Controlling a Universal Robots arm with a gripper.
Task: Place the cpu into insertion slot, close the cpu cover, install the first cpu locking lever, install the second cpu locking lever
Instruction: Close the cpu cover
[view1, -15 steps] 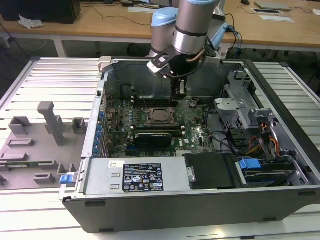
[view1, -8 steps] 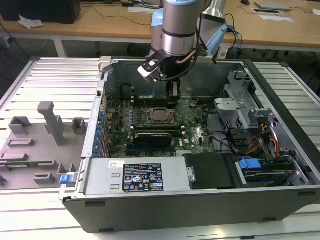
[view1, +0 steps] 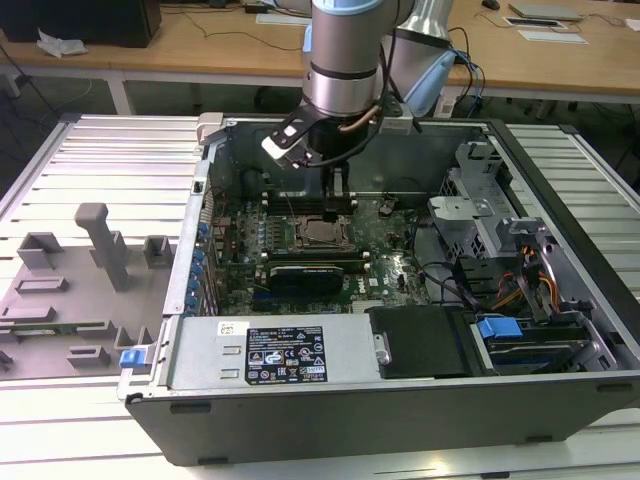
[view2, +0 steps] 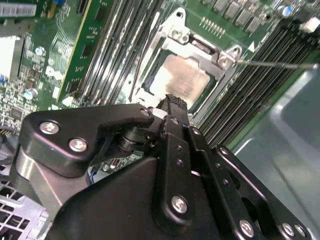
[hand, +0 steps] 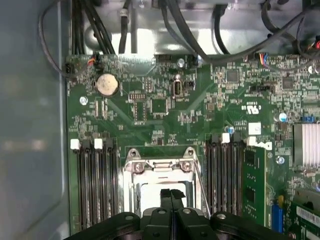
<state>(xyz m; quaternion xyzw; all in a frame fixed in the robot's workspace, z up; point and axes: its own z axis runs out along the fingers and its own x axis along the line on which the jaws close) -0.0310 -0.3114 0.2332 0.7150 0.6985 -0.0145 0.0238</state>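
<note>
Hovering above cpu (view2: 182, 80): gripper (view1: 338, 198), fingers (hand: 166, 198) pressed together. Case (view1: 400, 405) on slatted grey surface (view1: 110, 150); wooden desks (view1: 200, 45) along frame top.

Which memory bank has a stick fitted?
The bank farther from the case wall: a green stick stands at its outer edge; the wall-side bank looks bare.

The black metal gripper (hand: 172, 194) hides part of the square silver-rimmed insertion slot (hand: 159, 167) in the first wrist view and one corner of the flat silvery-grey cpu (view2: 182, 80) in the second wrist view. The exterior view's top edge cuts off the grey robot arm (view1: 345, 50).
</note>
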